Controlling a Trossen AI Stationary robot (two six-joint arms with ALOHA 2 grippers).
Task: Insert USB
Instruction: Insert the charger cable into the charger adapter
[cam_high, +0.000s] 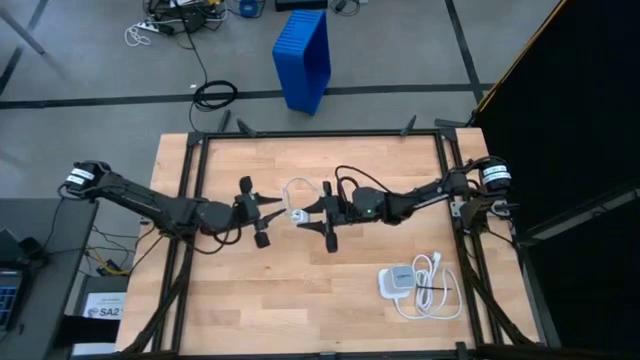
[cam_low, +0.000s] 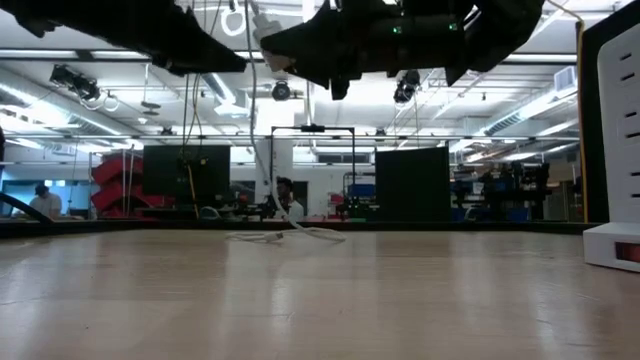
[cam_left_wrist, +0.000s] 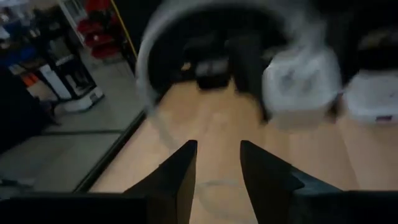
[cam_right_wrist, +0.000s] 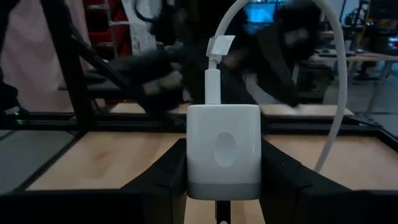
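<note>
Both arms reach inward, raised above mid-table. The right gripper clamps a white charger block with the USB cable plugged in (looping upward). The left gripper, fingers parted, holds nothing.

left gripper raised mid-desk, beside thin white looped cable | right gripper opposite, small white block seen between both | flat white socket block with thick cord lain on light wooden desk
</note>
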